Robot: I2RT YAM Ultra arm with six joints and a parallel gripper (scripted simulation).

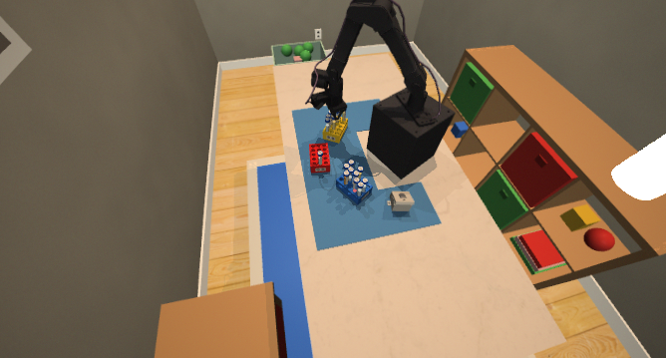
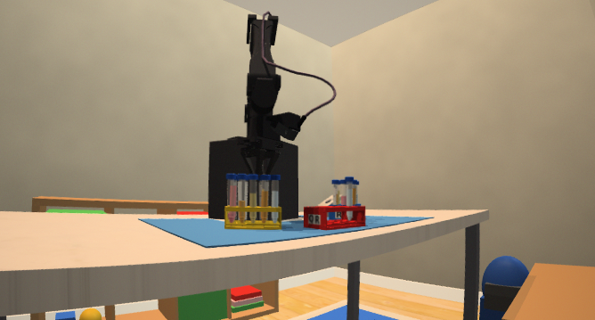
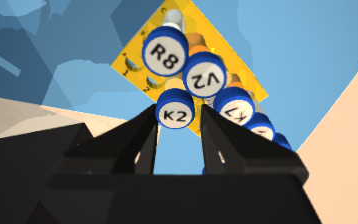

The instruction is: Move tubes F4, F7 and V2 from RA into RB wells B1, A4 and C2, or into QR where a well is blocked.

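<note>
My gripper (image 1: pixel 338 114) (image 2: pixel 263 172) (image 3: pixel 179 111) points down over the yellow rack RB (image 1: pixel 333 137) (image 2: pixel 253 226) (image 3: pixel 246 80). Its fingers are slightly open around the cap of tube K2 (image 3: pixel 175 102), with a narrow gap on the right. Tube V2 (image 3: pixel 204 75) stands beside it, seemingly in C2, and R8 (image 3: pixel 164 51) seemingly in C1. More capped tubes stand farther right; K2's exact well is hidden. A1 and A2 look empty. The blue rack RA (image 1: pixel 349 194) holds several tubes with unreadable caps. The red rack QR (image 1: pixel 314 169) (image 2: pixel 312 209) holds one tube.
A pale box (image 1: pixel 401 202), seemingly the DONE button unit, stands beyond RA on the blue mat (image 1: pixel 334 232). The arm's black base (image 1: pixel 406 138) stands beside the racks. QR lies between RB and RA, near the table's outer side.
</note>
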